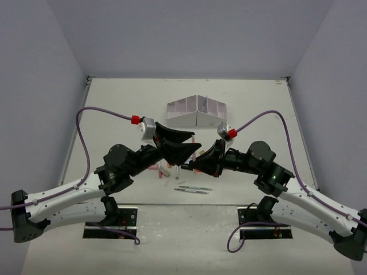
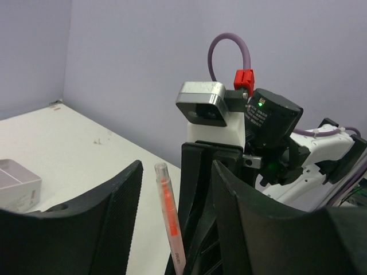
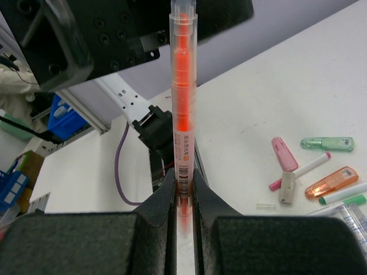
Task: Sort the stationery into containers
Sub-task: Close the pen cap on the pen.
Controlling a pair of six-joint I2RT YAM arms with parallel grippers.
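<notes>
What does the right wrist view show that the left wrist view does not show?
Only right wrist: the right pincer shut on the orange pen, plus a loose pink piece and green piece. Only left wrist: the white organiser's corner. Both: the same orange pen, and the left pincer.

Top ext view: high, behind arm bases (image 1: 112, 220) (bottom edge of frame), looks down & fwd over counter (image 1: 114, 103); whole scene, far. Left wrist view: v. close, looks out past left end effector (image 2: 178, 172) at right arm's wrist cam (image 2: 200, 103), frame centre. Right wrist view: close-up along right end effector (image 3: 183, 183), counter at right. Both wrist views share clear orange pen (image 2: 168, 212).
</notes>
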